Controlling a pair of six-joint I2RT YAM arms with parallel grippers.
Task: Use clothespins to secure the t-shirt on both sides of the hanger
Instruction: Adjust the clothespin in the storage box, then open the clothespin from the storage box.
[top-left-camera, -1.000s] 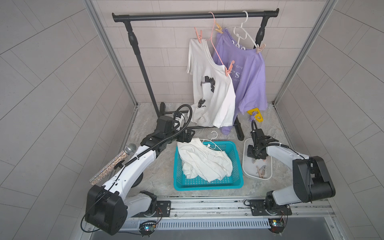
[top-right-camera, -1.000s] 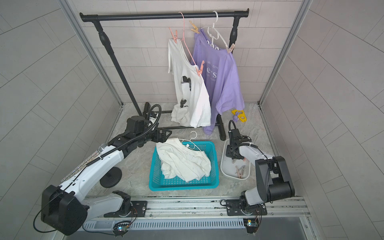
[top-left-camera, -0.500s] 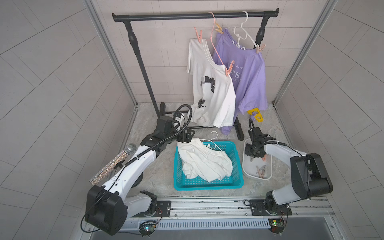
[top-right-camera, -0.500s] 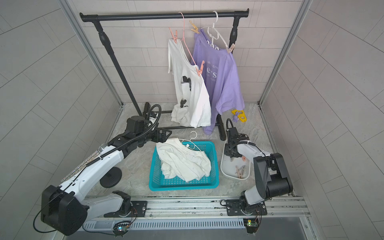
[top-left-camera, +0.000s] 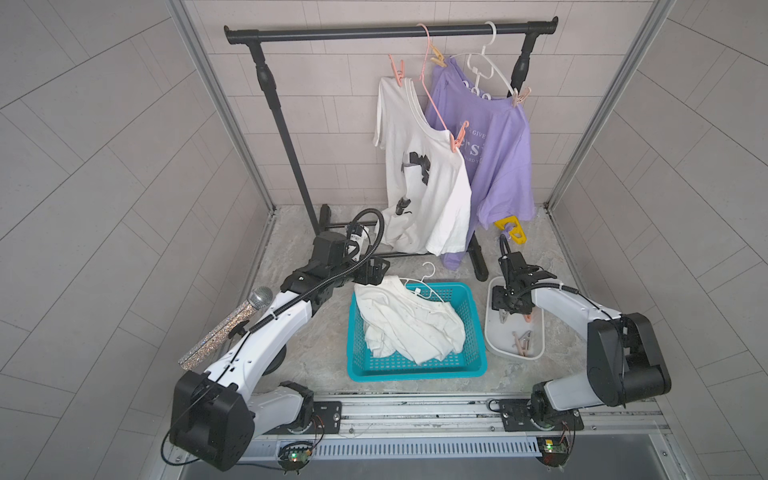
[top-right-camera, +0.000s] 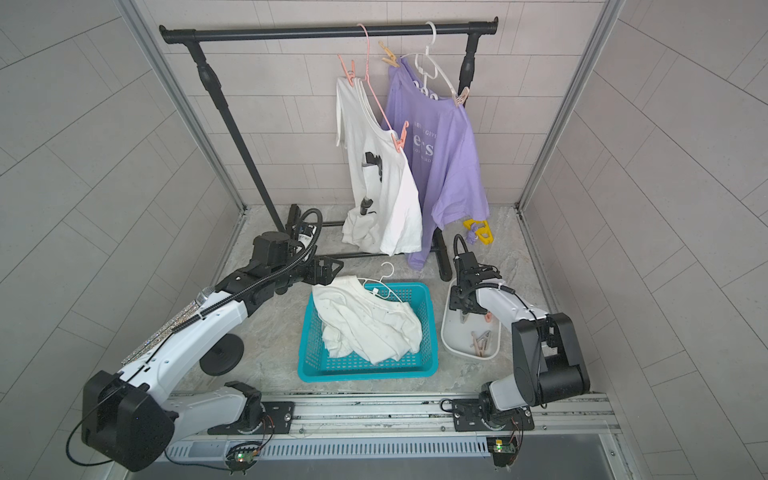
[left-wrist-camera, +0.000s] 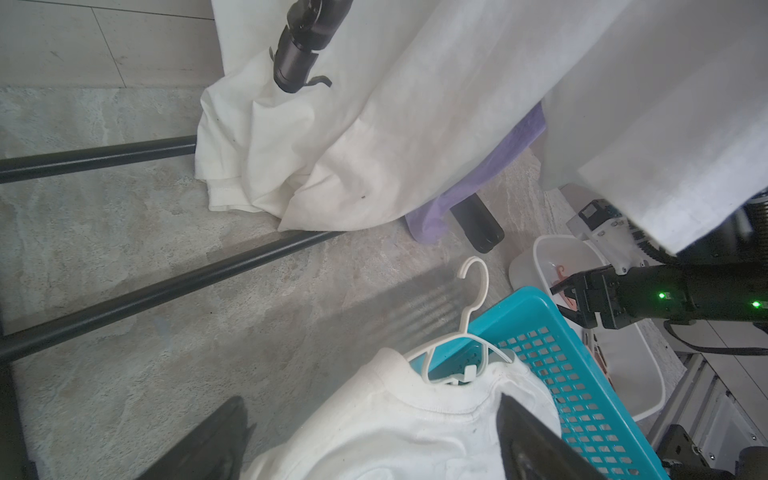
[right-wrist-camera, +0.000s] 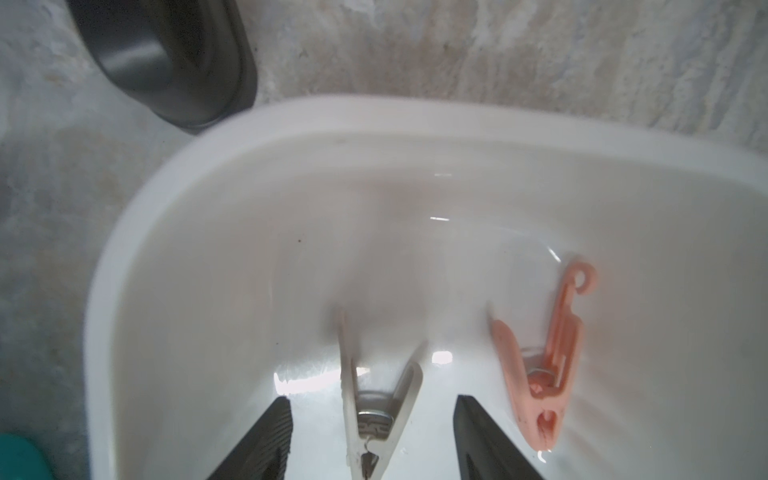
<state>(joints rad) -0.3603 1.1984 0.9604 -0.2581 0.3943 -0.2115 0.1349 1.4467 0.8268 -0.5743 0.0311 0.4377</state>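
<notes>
Judged step: clothespin pickup. The right pincer stands apart, straddling a pale clothespin in the white tray. It should next close squarely. The left pincer is apart and empty.

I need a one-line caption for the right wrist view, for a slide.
The right gripper, jaws open, straddles a pale clothespin in the white tub, with a salmon-pink clothespin beside it.

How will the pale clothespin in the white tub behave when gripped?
Small rigid plastic, the pale clothespin probably lifts easily. On the glossy white tub it may slide. Squeezing its splayed handles would likely open it.
</notes>
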